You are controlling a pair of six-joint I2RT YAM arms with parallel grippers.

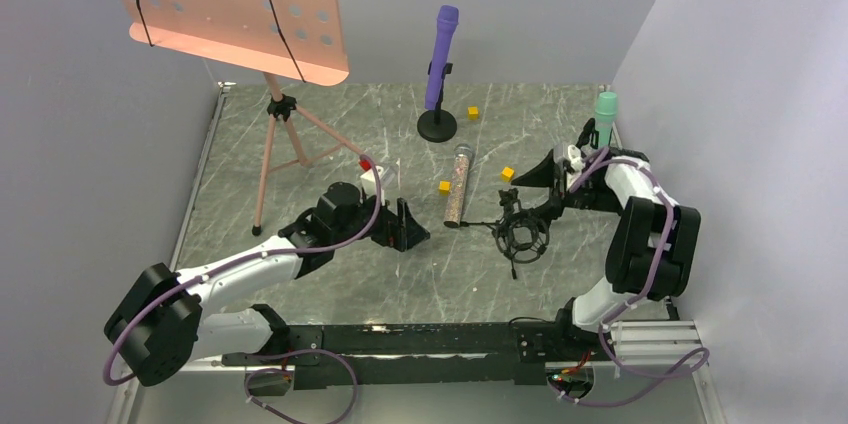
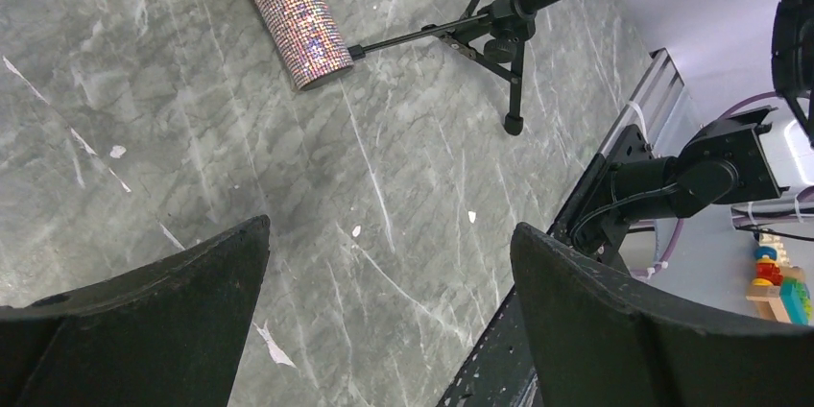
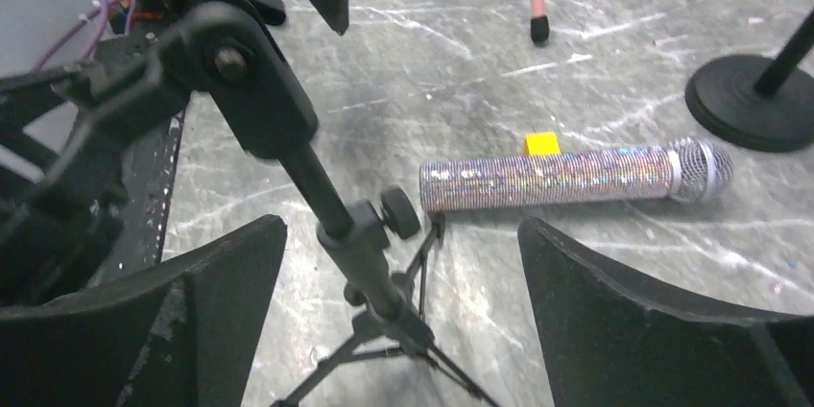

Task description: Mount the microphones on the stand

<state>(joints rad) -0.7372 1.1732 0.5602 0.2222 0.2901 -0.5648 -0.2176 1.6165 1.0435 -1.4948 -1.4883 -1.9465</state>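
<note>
Glittery microphone (image 1: 459, 184) beside tripod stand (image 3: 331, 201); left end effector (image 2: 389, 231) and right end effector (image 3: 401, 225) spread wide, empty.

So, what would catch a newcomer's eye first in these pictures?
Probably the large pink perforated music stand at the far left. Next, the purple microphone upright on a round-based stand at the far middle, and the glittery microphone lying flat on the table at the centre.

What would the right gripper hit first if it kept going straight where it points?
Probably the black tripod stand: its stem rises between the open fingers of the right gripper. The glittery microphone lies farther on, though depth is unclear.
</note>
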